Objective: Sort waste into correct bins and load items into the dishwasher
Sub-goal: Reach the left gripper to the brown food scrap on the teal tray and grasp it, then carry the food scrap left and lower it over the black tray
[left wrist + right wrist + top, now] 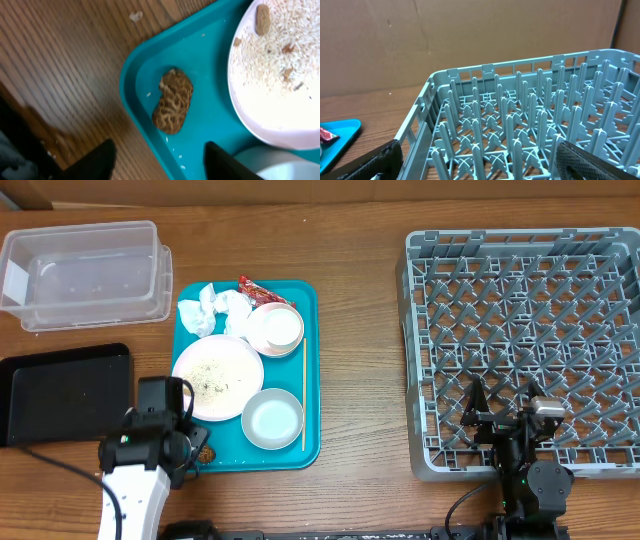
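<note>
Two arms work at a brown wooden table [360, 330] with a plain straight grain; behind it stands a flat brown wall [470, 40] that looks like cardboard. A pale crumb [135, 16] lies on the bare wood just outside the teal tray [310, 360].

At the far left corner of the table sits the clear tub [160, 280], and the black tray [65, 390] lies nearer, along the left edge. The teal tray is in the middle and carries the big plate [217, 377] dusted with rice crumbs [270, 60], two bowls [275, 328] [272, 420], crumpled napkins [212, 308] and a red wrapper [258, 290] at its far end. A thin stick [303, 395] lies along its right side. The grey dish rack [412, 340] fills the right of the table, its pegs bare.

The left claw [160, 155] hangs over the near left corner of the teal tray with its jaws apart, one finger over the wood and one over the tray, gripping nothing. A brown wrinkled scrap [173, 101] lies on the tray just ahead of them, beside the plate. The right claw [482, 155] is spread wide and empty at the near edge of the rack.
</note>
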Controlling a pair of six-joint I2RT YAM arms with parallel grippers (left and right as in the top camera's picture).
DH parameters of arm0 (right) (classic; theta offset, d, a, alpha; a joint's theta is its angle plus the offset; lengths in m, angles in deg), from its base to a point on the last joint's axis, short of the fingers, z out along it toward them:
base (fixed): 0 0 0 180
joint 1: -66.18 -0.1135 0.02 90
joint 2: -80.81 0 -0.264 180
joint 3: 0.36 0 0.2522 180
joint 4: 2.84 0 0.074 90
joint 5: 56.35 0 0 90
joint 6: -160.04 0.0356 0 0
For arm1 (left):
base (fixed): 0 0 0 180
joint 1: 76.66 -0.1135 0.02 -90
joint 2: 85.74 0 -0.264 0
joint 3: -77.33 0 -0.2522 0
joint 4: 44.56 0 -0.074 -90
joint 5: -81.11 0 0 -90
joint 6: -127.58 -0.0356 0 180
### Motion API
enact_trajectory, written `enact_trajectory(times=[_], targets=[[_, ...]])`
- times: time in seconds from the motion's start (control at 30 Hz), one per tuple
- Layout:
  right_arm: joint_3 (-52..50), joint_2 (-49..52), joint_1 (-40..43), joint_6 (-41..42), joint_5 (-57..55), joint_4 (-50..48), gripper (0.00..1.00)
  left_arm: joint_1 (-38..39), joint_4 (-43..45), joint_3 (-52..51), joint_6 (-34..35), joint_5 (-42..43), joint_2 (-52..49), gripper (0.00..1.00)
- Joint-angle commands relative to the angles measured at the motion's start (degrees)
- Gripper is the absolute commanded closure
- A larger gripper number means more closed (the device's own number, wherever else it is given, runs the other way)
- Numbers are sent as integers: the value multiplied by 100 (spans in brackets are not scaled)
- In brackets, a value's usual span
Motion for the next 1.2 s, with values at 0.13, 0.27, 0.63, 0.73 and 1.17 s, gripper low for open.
enact_trajectory(times=[0.13,0.27,0.63,0.73,1.17], targets=[[-59,-55,11,-15,13,-31,0,37,197,-44,96,-273,-898,40],[-59,-55,11,-15,13,-31,0,37,439,-44,94,-267,-1425,50],[-59,-55,11,-15,13,-31,0,39,782,-44,92,107,-2354,52],[-59,-55,11,-15,13,-31,0,42,835,-44,92,144,-2406,54],[-59,-55,11,-15,13,-31,0,42,1241,-153,92,319,-2424,45]])
